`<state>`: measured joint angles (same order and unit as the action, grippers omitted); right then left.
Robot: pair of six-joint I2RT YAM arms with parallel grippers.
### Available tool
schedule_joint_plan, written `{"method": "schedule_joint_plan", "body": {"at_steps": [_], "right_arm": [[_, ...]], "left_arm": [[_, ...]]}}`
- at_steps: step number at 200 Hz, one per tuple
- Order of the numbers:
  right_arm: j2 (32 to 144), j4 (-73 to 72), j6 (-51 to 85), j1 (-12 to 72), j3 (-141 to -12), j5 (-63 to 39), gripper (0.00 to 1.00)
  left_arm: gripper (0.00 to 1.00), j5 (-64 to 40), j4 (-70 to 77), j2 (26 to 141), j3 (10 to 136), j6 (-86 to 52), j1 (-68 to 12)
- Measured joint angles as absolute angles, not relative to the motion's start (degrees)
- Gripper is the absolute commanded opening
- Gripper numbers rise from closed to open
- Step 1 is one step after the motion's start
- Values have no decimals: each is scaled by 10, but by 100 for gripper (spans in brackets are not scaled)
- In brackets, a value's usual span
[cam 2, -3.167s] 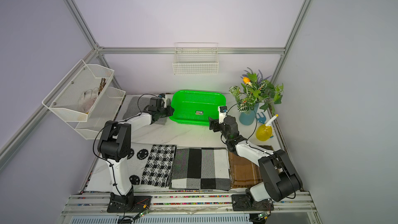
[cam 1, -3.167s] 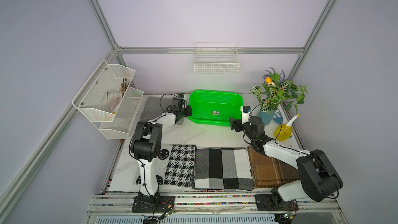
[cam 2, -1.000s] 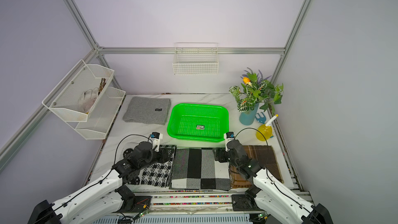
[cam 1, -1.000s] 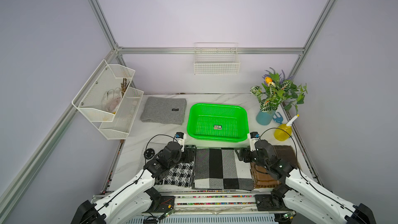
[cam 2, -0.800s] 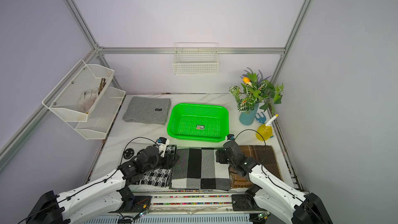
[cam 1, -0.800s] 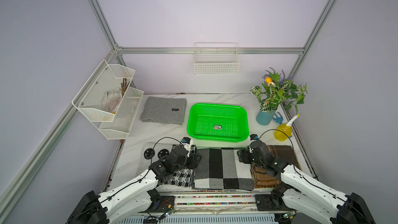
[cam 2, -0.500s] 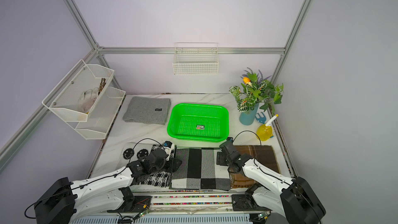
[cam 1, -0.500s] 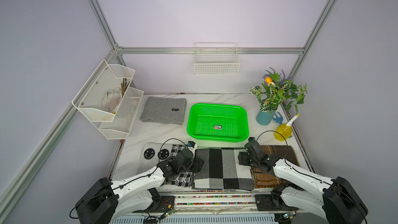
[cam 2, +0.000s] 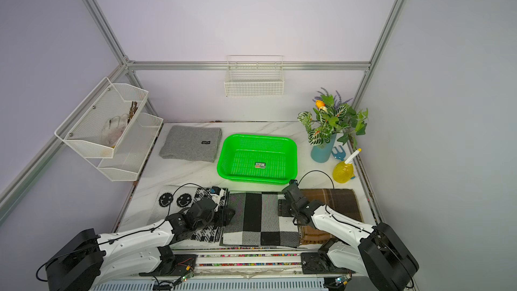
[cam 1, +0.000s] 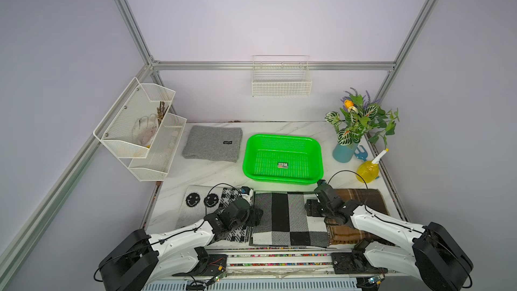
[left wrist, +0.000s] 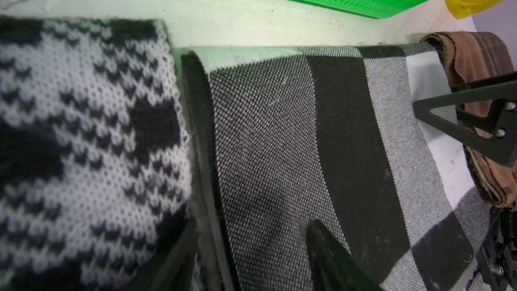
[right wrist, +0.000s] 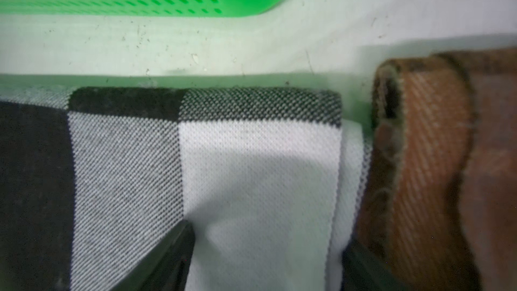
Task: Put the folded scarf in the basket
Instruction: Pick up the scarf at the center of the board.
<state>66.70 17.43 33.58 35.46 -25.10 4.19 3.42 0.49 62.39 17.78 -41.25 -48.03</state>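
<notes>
Both arms have dropped to the checked scarf (cam 1: 282, 219), lower centre; left gripper (cam 1: 256, 216) and right gripper (cam 1: 309, 209) straddle its edges, open, holding nothing, ready to lift it to the green basket (cam 1: 282, 136).

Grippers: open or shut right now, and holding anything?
Left gripper: open, straddling the black-grey-white checked scarf at one edge, holding nothing.
Right gripper: open, straddling its opposite edge, holding nothing.
</notes>
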Motion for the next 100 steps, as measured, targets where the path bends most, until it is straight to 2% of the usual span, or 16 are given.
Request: {"method": "schedule_joint_plan", "body": {"at_steps": [100], "right_arm": [[683,157,332,364,-256,43,79]], "left_arm": [[66,17,84,716,191,-411,-480]]}}
